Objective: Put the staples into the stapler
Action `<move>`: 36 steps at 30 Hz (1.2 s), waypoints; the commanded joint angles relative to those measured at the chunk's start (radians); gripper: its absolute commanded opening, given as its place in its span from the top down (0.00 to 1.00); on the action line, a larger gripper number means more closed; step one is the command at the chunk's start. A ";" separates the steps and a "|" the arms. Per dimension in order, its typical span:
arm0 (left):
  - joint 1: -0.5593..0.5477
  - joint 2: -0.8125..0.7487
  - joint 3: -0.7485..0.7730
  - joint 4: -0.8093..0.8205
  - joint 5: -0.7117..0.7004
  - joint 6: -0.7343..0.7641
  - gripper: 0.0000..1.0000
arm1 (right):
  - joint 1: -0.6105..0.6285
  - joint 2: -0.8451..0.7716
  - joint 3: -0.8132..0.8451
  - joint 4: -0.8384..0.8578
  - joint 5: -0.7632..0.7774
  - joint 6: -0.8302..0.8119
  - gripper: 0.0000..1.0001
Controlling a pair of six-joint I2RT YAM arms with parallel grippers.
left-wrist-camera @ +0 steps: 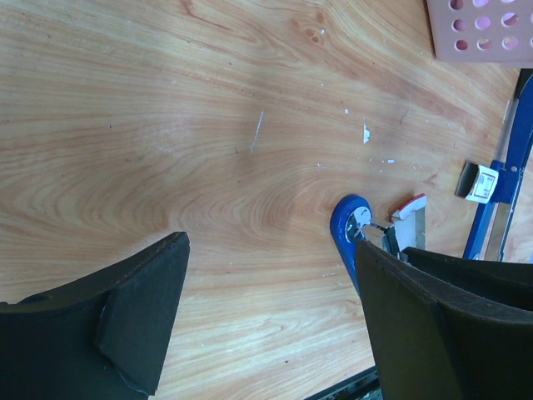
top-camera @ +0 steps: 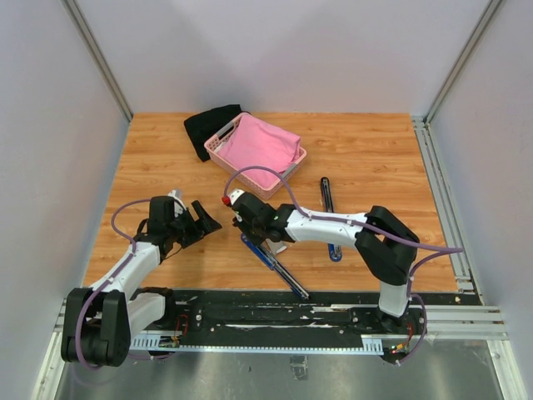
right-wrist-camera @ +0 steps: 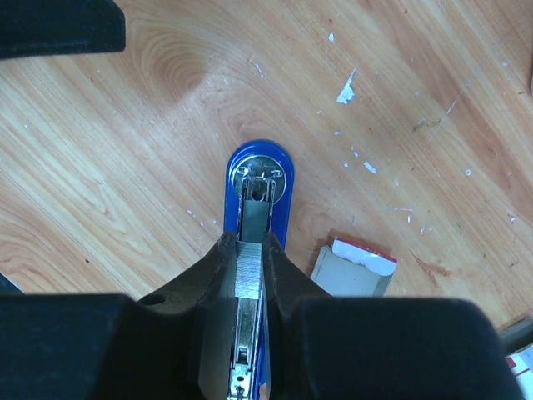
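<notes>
Staples (right-wrist-camera: 250,268) are clamped in the right jaws, directly over the opened stapler's (right-wrist-camera: 260,179) channel. The strip should be kept parallel to the channel, lowered flat and seated fully before release. Left jaws are spread wide, empty, nearby.

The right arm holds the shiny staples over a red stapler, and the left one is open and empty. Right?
Not quite. The stapler is blue, not red; the right wrist view shows it. The rest is so: the right end effector holds the staples over it, and the left end effector is open and empty.
</notes>
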 commanded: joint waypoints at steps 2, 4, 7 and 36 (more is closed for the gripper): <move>0.011 -0.005 -0.010 0.031 0.013 0.015 0.16 | 0.008 -0.047 -0.033 -0.045 0.028 0.021 0.86; 0.011 -0.003 -0.009 0.039 0.026 0.020 0.16 | 0.008 -0.056 -0.039 -0.047 0.029 0.026 0.86; 0.011 0.000 -0.007 0.043 0.030 0.021 0.16 | 0.011 -0.069 -0.051 -0.049 0.030 0.032 0.86; 0.011 -0.026 0.006 -0.005 0.026 0.028 0.16 | 0.009 -0.163 -0.043 -0.119 0.070 0.035 0.55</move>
